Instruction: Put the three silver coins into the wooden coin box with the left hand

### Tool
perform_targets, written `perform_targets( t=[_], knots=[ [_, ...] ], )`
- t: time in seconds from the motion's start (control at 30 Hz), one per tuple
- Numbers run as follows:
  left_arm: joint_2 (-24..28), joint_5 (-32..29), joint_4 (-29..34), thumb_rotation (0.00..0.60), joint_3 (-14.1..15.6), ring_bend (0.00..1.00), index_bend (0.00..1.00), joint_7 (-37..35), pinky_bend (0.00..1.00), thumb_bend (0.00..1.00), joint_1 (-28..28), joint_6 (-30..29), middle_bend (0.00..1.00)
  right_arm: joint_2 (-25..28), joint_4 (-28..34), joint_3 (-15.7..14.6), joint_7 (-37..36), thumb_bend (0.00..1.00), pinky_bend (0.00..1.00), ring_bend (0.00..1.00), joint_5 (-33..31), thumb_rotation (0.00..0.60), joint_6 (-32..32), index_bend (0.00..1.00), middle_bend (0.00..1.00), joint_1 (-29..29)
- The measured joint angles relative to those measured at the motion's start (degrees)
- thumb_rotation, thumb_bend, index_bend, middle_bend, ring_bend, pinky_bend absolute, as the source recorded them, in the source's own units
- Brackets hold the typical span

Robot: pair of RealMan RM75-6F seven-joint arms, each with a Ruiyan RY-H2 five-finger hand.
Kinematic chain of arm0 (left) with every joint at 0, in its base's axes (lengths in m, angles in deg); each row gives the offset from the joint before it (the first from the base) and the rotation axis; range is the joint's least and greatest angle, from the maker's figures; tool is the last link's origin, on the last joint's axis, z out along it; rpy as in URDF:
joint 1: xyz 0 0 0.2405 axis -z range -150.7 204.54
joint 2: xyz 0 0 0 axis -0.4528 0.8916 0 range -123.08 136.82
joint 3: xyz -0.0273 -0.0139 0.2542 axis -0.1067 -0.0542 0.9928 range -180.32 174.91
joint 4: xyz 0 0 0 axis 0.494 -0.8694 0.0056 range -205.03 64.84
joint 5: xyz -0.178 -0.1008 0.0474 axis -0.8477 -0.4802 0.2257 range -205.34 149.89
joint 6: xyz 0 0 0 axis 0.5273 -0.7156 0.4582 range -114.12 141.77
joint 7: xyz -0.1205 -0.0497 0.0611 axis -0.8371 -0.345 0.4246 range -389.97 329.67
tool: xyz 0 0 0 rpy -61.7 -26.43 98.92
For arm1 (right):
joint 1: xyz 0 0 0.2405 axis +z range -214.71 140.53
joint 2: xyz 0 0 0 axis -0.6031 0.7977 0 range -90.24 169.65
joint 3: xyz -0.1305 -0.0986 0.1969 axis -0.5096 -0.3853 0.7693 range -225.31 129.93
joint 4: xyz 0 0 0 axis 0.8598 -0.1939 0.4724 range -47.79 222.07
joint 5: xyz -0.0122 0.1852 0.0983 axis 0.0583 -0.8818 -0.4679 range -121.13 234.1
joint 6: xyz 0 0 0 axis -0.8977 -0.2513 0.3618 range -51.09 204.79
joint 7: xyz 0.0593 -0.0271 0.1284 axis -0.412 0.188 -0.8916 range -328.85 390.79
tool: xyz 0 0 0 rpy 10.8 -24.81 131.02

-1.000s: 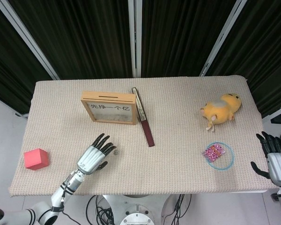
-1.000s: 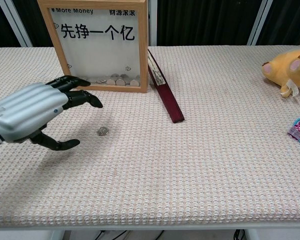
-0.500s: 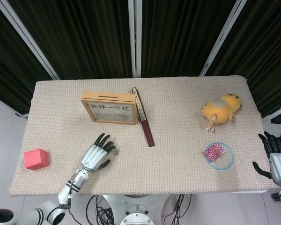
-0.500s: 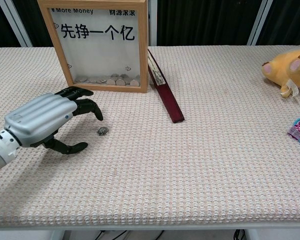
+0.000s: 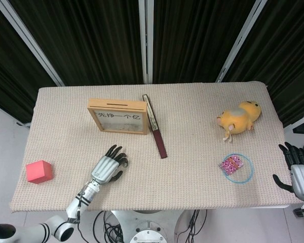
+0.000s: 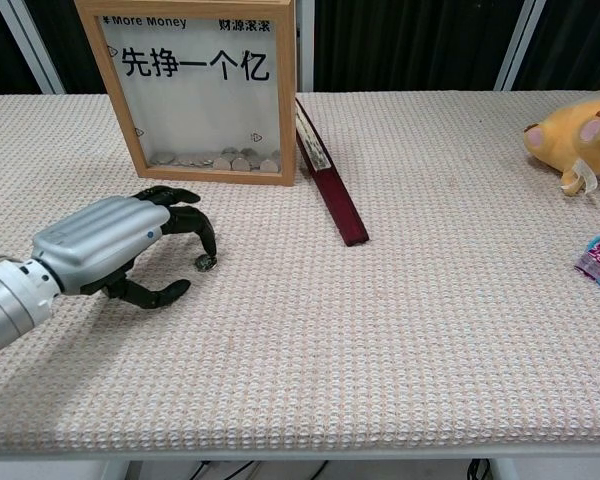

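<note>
Progress: the wooden coin box (image 6: 202, 88) stands upright at about 11 o'clock on the table (image 6: 430, 330). A row of coins already lies along its bottom behind the clear front. Which of those belong to this task I cannot tell. One silver coin (image 6: 206, 263) lies on the woven cloth in front of the box, apart from it, toward 6 o'clock. No other loose coins show in either view. Judgement: at least this one coin is left to pick up, carry to the slot on the box's top edge and drop in.

Left robot hand (image 6: 120, 240): low over the table, palm down, wrist entering from 8 o'clock. Its dark fingertips (image 6: 208, 243) curve down onto or just beside the coin, and the thumb is tucked under nearer the chest camera. The coin looks flat on the cloth, not lifted. Whether a fingertip touches it is unclear, so I read the left robot hand as part-closed around nothing yet. In the head view the coin is hidden under the fingers.

Right robot hand (image 5: 300, 169): at the table's 4 o'clock edge, off the cloth, fingers spread, nothing in it.

Judgement: a flat coin on textured cloth may resist a pinch, and it could slide.
</note>
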Motion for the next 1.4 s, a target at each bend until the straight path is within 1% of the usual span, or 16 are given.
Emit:
perform_targets(
  t=[0.2,0.5,0.8,1.4],
  knots=[
    [0.2,-0.9,0.7,0.6,-0.9,0.05,0.36,0.5,0.02,0.25,0.2,0.6,0.23,-0.1,-0.4,0.0,-0.3,0.23,0.0,0.0,-0.2,0.6,-0.2,0.0,0.0,0.0],
    [-0.1,-1.2,0.3,0.6,-0.8,0.05,0.36,1.3,0.02,0.24,0.1,1.0,0.23,-0.4,-1.0,0.0,-0.8,0.23,0.0,0.0,-0.2,0.6,-0.5,0.0,0.0,0.1],
    [-0.1,-0.6,0.2,0.6,-1.0,0.05,0.37,1.1,0.01,0.25,-0.1,0.0,0.23,-0.5,-1.6,0.1,-1.3,0.24,0.0,0.0,-0.4,0.6,-0.8,0.0,0.0,0.2],
    [-0.8,-0.6,-1.0,0.6,-0.7,0.05,0.39,0.7,0.01,0.25,-0.1,0.6,0.23,-0.6,-1.8,0.0,-1.3,0.24,0.0,0.0,-0.4,0.6,-0.9,0.0,0.0,0.1]
  ],
)
